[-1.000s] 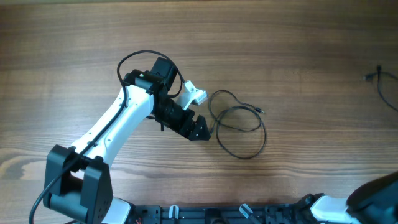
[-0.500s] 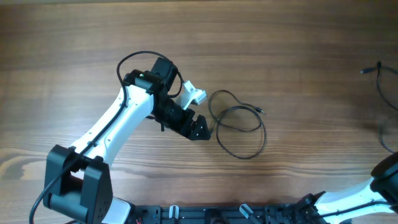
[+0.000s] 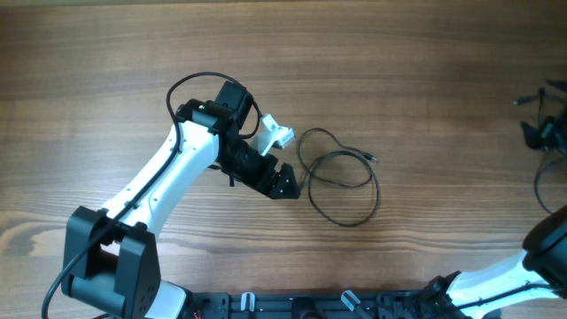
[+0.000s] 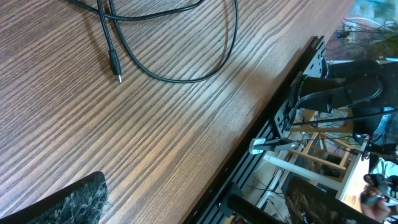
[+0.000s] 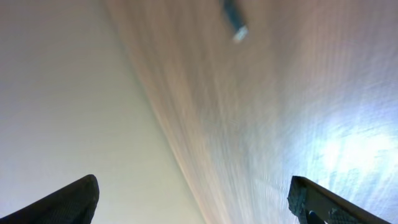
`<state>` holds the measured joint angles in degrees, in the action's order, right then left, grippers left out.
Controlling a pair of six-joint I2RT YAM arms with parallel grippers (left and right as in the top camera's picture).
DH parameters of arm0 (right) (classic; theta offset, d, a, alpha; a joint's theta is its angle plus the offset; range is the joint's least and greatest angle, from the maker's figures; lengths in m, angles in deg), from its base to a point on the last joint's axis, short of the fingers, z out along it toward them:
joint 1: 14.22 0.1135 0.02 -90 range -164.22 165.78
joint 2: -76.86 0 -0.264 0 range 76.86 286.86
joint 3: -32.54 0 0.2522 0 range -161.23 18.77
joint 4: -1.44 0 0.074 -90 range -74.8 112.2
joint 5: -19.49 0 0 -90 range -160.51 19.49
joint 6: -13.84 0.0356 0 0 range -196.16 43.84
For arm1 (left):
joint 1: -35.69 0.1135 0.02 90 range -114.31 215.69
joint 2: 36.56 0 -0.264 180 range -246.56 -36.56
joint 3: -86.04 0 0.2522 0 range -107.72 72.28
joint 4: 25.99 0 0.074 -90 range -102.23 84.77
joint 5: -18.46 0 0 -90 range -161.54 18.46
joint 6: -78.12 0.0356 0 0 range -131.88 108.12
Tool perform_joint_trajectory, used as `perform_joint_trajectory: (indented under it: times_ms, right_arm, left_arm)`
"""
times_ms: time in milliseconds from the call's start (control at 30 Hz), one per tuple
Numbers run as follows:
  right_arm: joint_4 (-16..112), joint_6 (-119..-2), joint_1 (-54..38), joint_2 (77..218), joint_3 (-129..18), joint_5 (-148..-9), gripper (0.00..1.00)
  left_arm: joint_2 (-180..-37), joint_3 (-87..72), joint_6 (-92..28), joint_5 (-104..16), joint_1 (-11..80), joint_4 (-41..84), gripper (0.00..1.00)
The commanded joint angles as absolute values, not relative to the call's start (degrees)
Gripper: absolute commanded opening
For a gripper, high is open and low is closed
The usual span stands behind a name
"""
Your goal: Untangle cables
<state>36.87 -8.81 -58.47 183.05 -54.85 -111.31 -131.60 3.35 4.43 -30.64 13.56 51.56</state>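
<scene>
One thin dark cable [image 3: 341,177] lies in loose loops at mid-table, its small plug end [image 3: 372,159] pointing right. My left gripper [image 3: 285,183] is open just left of those loops and holds nothing. In the left wrist view the cable [image 4: 180,78] and its plug [image 4: 115,73] lie on the wood beyond the fingertips [image 4: 68,202]. A second thin cable [image 3: 538,188] lies at the far right edge. My right gripper [image 3: 544,133] hovers over it, open and empty. The right wrist view is blurred, showing only a plug end [image 5: 236,22] far ahead of the right gripper [image 5: 199,205].
The table is brown wood [image 3: 425,71]. A black rail [image 3: 310,306] runs along the near edge, with the arm bases beside it. The left arm's white link [image 3: 168,173] slants from the near left towards the middle.
My right arm has swung up along the right edge, and its gripper now sits over the far-right cable. The left arm and the middle cable have not moved.
</scene>
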Motion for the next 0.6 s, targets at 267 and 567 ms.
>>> perform_joint_trajectory:
  times_ms: [267,567]
  right_arm:
    - [33.53,-80.94,-34.51,183.79,-55.2,-105.5,1.0]
    - [49.27,-112.13,-14.78,183.81,-54.59,-113.98,1.0]
  left_arm:
    - [-132.08,3.7,3.38,-38.24,13.34,50.14,0.94]
    - [-132.08,3.7,-41.45,-86.61,17.4,36.7,1.0]
